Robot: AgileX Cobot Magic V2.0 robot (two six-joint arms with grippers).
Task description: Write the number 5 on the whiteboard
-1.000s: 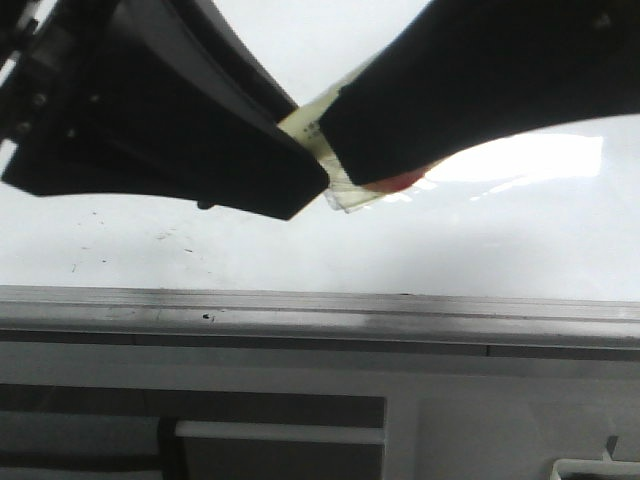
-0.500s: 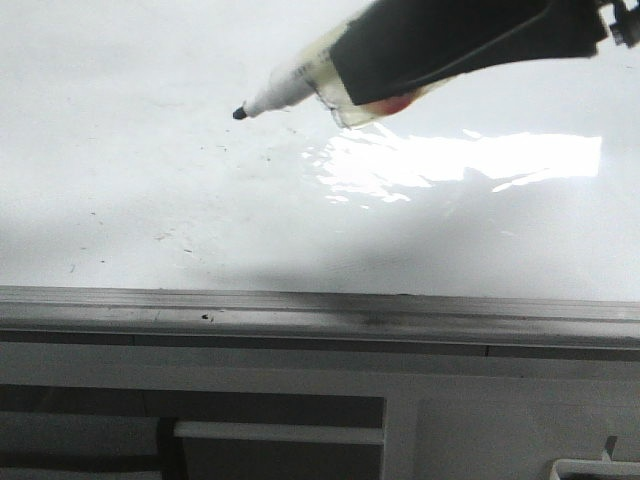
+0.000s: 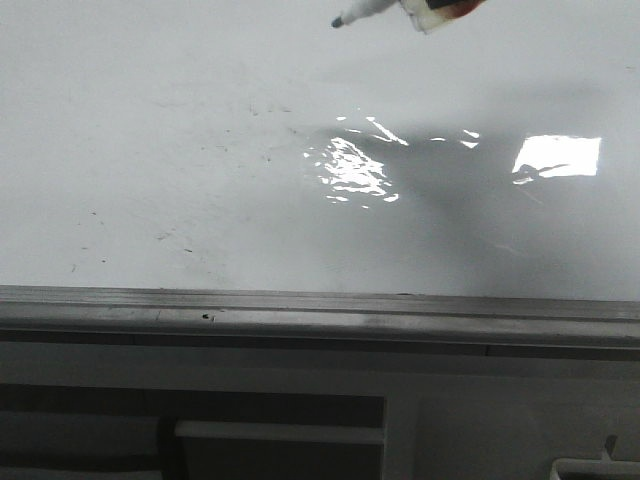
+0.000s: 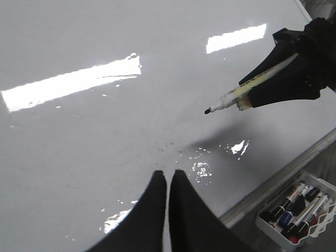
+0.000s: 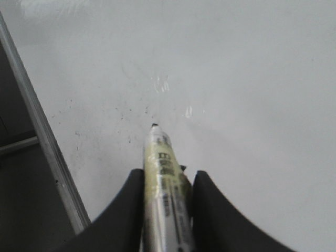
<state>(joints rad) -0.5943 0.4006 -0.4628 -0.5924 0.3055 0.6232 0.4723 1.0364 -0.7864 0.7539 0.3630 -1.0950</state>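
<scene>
The whiteboard point(image 3: 200, 150) is glossy white with glare and faint dark specks; no number 5 shows on it. My right gripper point(image 5: 168, 181) is shut on a white marker point(image 5: 163, 168) with its cap off and its black tip point(image 5: 154, 126) pointing at the board. In the left wrist view the right gripper point(image 4: 247, 95) holds the marker point(image 4: 231, 98) a little above the board, its shadow apart from the tip. In the front view only the marker point(image 3: 372, 10) and a bit of the right gripper's fingertip show at the top edge. My left gripper point(image 4: 168, 177) is shut and empty above the board.
The board's grey metal frame point(image 3: 320, 310) runs along its near edge and shows in the right wrist view point(image 5: 44, 147). A white wire basket point(image 4: 315, 184) with several markers stands beyond the frame. A grey cabinet front point(image 3: 300, 420) lies below the frame.
The left arm has left the front view. The right gripper with the marker has moved up and away toward the far part of the board, uncovering the marker's tip.
</scene>
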